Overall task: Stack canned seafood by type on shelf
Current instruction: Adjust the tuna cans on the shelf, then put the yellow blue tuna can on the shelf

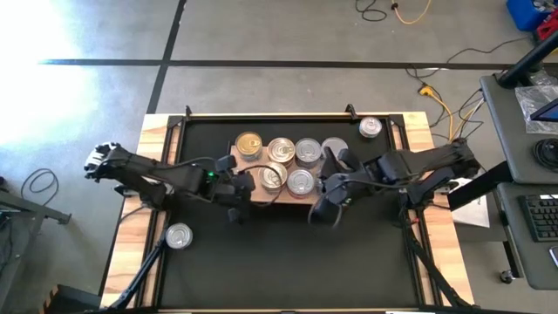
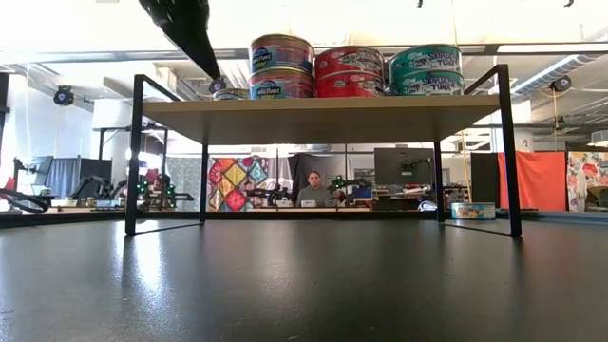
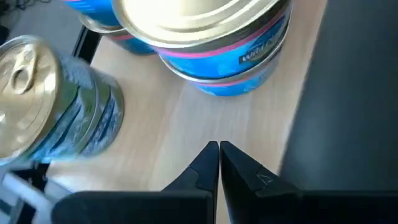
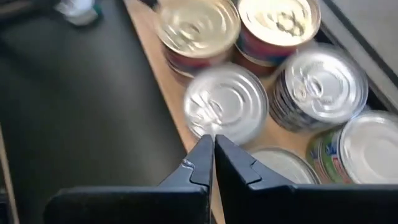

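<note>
The shelf [image 2: 313,119] is a pale wood board on black legs, standing mid-table. Tins of canned seafood stand on it in short stacks: blue-and-pink labels [image 2: 281,66], red [image 2: 350,71], teal [image 2: 425,69]. From above their silver lids [image 1: 301,181] and one gold lid [image 1: 249,144] show. My left gripper [image 3: 217,155] is shut and holds nothing; it hovers over the board's bare near-left part, near a blue-labelled stack [image 3: 217,56]. My right gripper [image 4: 213,146] is also shut with nothing in it, and hangs above a silver-lidded tin [image 4: 227,112] at the shelf's near edge.
One loose tin [image 1: 178,235] lies on the black mat near the left edge. Another tin [image 1: 370,127] sits at the far right, beside the shelf. The mat's near half lies bare. Beyond the table, a person sits at a desk in the room.
</note>
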